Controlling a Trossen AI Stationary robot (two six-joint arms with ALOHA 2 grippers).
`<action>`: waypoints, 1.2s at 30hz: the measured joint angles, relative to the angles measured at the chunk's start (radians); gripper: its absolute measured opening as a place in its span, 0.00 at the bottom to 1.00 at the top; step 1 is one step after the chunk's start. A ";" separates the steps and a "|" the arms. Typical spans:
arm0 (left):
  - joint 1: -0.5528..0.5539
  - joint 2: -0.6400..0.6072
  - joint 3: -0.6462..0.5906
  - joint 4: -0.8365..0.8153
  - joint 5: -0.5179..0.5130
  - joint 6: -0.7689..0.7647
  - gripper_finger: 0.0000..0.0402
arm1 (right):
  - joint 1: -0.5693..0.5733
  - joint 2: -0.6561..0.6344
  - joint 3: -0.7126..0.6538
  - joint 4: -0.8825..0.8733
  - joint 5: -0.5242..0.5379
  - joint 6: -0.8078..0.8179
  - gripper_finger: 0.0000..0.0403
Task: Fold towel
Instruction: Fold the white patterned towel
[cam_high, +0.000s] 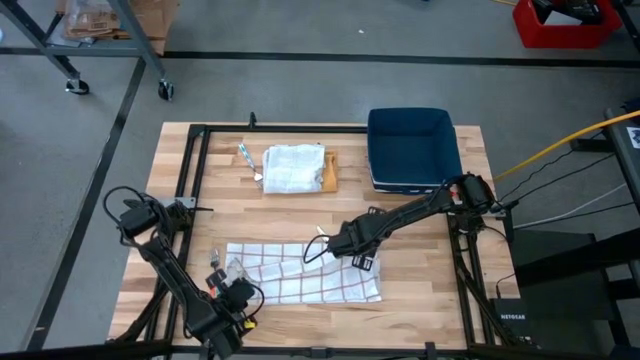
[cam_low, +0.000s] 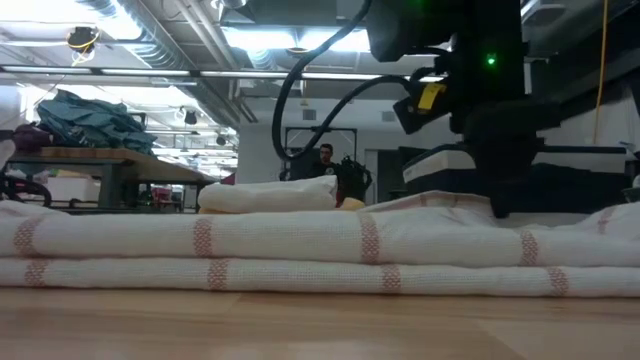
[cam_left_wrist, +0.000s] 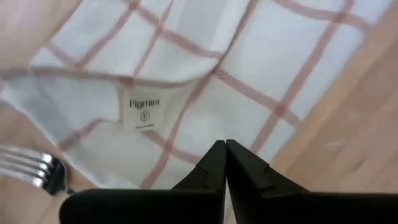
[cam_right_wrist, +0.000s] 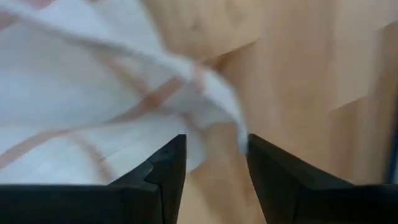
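Note:
A white towel with red checks (cam_high: 300, 272) lies folded in layers (cam_low: 300, 250) on the wooden table near its front edge. My left gripper (cam_high: 238, 292) hovers over the towel's near left part, its fingers shut (cam_left_wrist: 225, 146), close to a sewn-in label (cam_left_wrist: 144, 112). My right gripper (cam_high: 362, 262) stands open over the towel's far right corner (cam_right_wrist: 214, 152). A raised bit of the towel's edge (cam_right_wrist: 217, 93) lies just ahead of the gap between its fingers. My left gripper points steeply down at the towel with nothing between its shut fingers; whether the tips touch the cloth I cannot tell. My right gripper points down with a finger (cam_right_wrist: 168, 168) on either side of the towel's edge; I cannot tell whether either one touches it.
A second folded towel (cam_high: 293, 167) lies on a wooden board at the far middle, with a utensil (cam_high: 245, 157) beside it. A blue bin (cam_high: 412, 148) stands at the far right. A fork (cam_left_wrist: 34, 169) lies by the towel's left corner.

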 joint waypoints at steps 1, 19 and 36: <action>0.001 -0.011 0.000 0.000 0.000 0.018 0.01 | 0.000 0.000 0.000 0.000 -0.038 0.009 0.42; 0.042 -0.046 0.001 -0.037 -0.007 0.538 0.01 | 0.000 0.000 0.000 0.079 -0.259 0.084 0.41; 0.218 -0.045 0.001 -0.078 0.114 0.790 0.07 | 0.000 0.000 0.000 0.131 -0.256 0.077 0.41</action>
